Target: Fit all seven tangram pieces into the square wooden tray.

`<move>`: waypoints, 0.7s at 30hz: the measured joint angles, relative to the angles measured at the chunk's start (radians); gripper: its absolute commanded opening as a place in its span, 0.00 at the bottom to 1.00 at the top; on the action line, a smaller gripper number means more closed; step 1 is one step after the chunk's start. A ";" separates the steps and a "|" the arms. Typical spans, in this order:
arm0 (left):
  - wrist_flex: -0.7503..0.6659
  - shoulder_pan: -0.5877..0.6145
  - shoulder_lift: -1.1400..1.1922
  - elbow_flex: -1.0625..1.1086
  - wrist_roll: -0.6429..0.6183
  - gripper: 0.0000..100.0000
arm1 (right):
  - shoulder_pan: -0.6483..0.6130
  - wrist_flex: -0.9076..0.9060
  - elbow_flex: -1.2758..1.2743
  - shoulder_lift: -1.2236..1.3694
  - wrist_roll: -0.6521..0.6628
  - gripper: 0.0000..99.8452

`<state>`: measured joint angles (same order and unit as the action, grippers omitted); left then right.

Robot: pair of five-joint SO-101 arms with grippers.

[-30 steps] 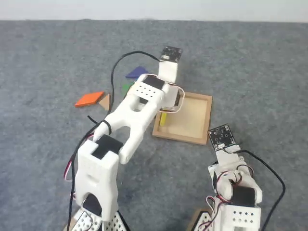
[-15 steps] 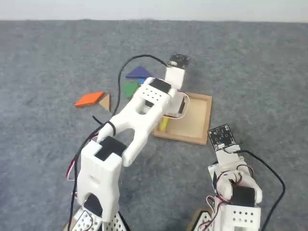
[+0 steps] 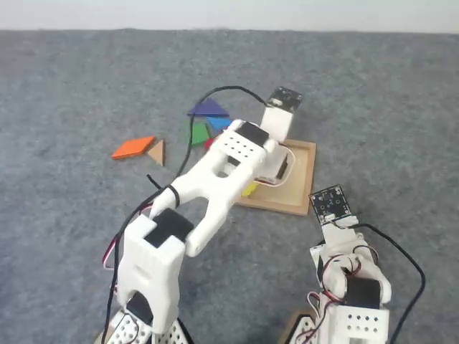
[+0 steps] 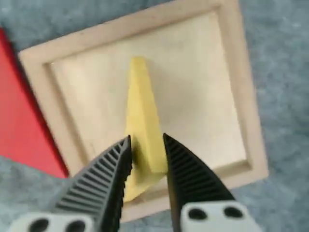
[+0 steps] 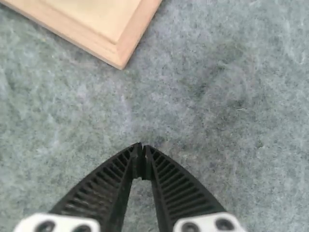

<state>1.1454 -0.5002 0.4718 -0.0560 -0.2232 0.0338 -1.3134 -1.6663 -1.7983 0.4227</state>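
Note:
The square wooden tray [image 3: 297, 180] lies on the grey carpet at centre right. My left gripper [image 4: 146, 141] hangs over the tray and is shut on a yellow piece [image 4: 142, 113], which stands on edge with its far tip on the tray floor [image 4: 203, 87]. A bit of that yellow piece [image 3: 249, 190] shows under the left arm near the tray's left rim. A red piece [image 4: 19, 121] lies on the carpet against the tray's outer wall. My right gripper [image 5: 143, 147] is shut on nothing, low over bare carpet, a short way from a tray corner [image 5: 118, 46].
Loose pieces lie left of and behind the tray: an orange one [image 3: 133, 147], a tan triangle [image 3: 156, 151], a dark blue one [image 3: 209, 109], a green one [image 3: 196, 133] and a light blue one [image 3: 217, 123]. The right arm's base [image 3: 348, 287] stands near the front edge.
The left arm has swung right and farther over the tray with the yellow piece, uncovering the green, blue and red pieces behind it. The right arm has kept still.

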 measured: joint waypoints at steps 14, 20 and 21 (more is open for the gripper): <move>0.028 -0.072 -0.043 0.006 0.046 0.10 | 0.000 0.000 0.000 0.000 0.000 0.01; 0.058 -0.107 -0.043 0.006 0.048 0.10 | 0.000 0.000 0.000 0.000 0.000 0.01; 0.060 -0.112 -0.043 0.006 0.048 0.10 | 0.000 0.000 0.000 0.000 0.000 0.01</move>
<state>1.2052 -0.6122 0.4289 -0.0499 -0.1757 0.0338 -1.3134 -1.6663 -1.7983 0.4227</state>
